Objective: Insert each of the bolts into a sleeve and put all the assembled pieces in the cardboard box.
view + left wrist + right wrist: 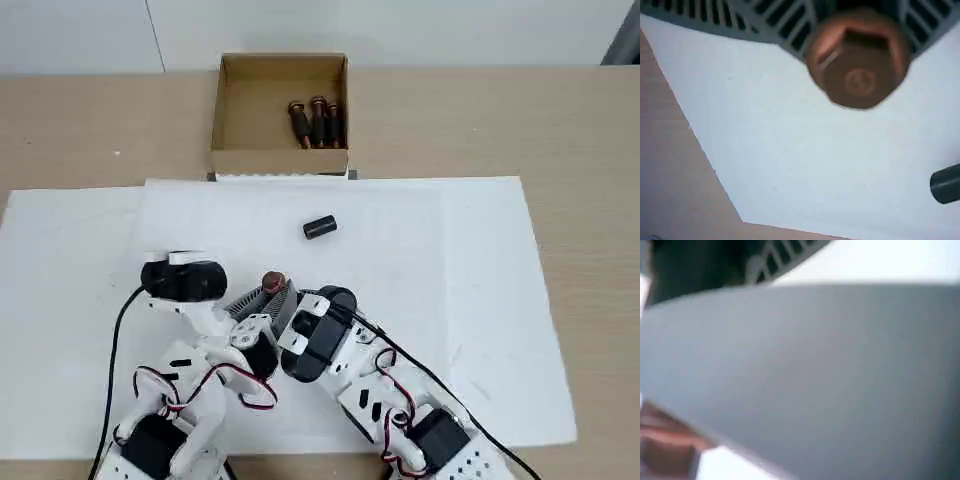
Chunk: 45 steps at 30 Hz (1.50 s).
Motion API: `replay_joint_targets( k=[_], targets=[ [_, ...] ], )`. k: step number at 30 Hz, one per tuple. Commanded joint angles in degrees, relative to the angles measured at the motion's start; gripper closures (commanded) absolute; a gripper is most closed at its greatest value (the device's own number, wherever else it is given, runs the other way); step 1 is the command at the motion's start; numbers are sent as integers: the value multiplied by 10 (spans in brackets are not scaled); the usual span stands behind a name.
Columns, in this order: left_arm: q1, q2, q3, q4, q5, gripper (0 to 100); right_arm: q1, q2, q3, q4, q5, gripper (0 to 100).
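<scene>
A light wooden table point(585, 130) runs back to a pale wall point(420, 25). White paper point(460, 290) lies flat across most of the tabletop, with a straight seam near its left side where one sheet overlaps another. A dark grey object point(628, 40) cuts across the far right corner.

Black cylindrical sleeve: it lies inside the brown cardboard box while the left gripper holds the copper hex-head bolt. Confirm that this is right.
Wrong in one point: the black cylindrical sleeve lies on the white paper sheet, outside the brown cardboard box, as the high view shows. The left gripper does hold the copper hex-head bolt.
</scene>
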<state>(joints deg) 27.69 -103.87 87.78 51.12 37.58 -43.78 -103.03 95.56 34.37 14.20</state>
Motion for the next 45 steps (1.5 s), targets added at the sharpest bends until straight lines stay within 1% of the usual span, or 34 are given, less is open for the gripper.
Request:
replay_joint_targets(
  k=[1,4,6,10,17,22,23,25,29,30,32,36,41,45],
  targets=[
    [0,2,1,9,-22,925,-3,-8,8,-20,6,995],
    [0,2,0,6,-31,803,-3,-8,8,-20,6,995],
    [0,2,-10,9,-31,756,-3,-8,8,-20,6,995],
    [-4,4,-37,9,-31,754,-3,-8,8,-20,5,995],
    [-6,4,-78,10,-62,754,-3,-8,9,-19,5,995],
    [-47,4,-96,10,-103,754,-3,-8,9,-19,5,995],
    [-54,4,-96,10,-114,760,-3,-8,9,-19,5,995],
    [-68,3,-96,10,-131,806,-2,-8,9,-19,5,995],
    [-76,2,-96,10,-169,980,8,-8,9,-18,4,995],
    [-78,2,-95,10,-185,1000,20,-8,9,-18,4,995],
    [-91,2,-93,8,-215,983,57,-8,8,-11,-2,995],
    [-136,2,-79,9,-269,995,131,-8,7,22,-72,995],
    [-218,2,-17,9,-324,995,182,-8,-6,72,-179,995],
    [-253,2,18,10,-345,995,207,-8,-46,117,-231,995]
  ],
)
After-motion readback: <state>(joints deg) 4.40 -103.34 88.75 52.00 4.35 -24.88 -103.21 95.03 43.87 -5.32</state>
